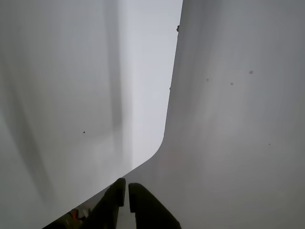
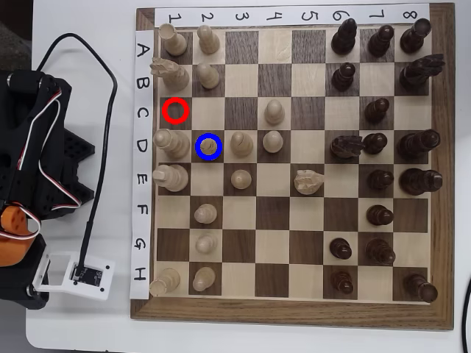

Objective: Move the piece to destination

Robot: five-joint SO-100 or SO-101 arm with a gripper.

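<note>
In the overhead view the piece point(image 2: 210, 145), a light-tan bishop, stands upright inside the blue ring on the destination point(image 2: 220, 157), the dark square in row D, column 2. The red-ringed square point(image 2: 176, 110) in row C, column 1 holds nothing. The arm point(image 2: 33, 169) sits folded on the white table left of the board, away from every piece. In the wrist view my gripper point(image 1: 127, 185) shows at the bottom edge with its two dark fingers nearly touching and nothing between them, facing bare white surfaces.
Light pieces crowd the chessboard's point(image 2: 291, 312) left columns, close around the blue-ringed square. Dark pieces fill the right columns. A black cable point(image 2: 96, 198) runs down to a white camera mount on the arm's gripper.
</note>
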